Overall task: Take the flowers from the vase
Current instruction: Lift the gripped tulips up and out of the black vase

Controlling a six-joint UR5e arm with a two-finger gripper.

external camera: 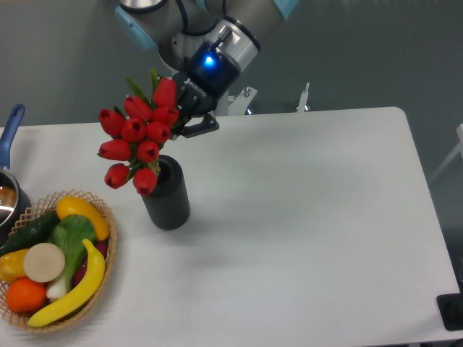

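Observation:
The flowers (141,134), a bunch of red tulip buds with green leaves, lean to the left above the vase (168,195). The vase is a dark grey ribbed cylinder standing upright on the white table (304,217). The lowest buds overlap the vase's mouth, and the stems are hidden behind the buds. My gripper (184,119) comes down from the upper right and is closed on the upper right side of the bunch. One dark finger (201,127) shows beside the buds; the other is hidden behind them.
A wicker basket (108,246) with yellow, green and orange fruit and vegetables stands at the front left, close to the vase. A metal pot with a blue handle (10,130) is at the left edge. A dark object (452,312) sits at the front right corner.

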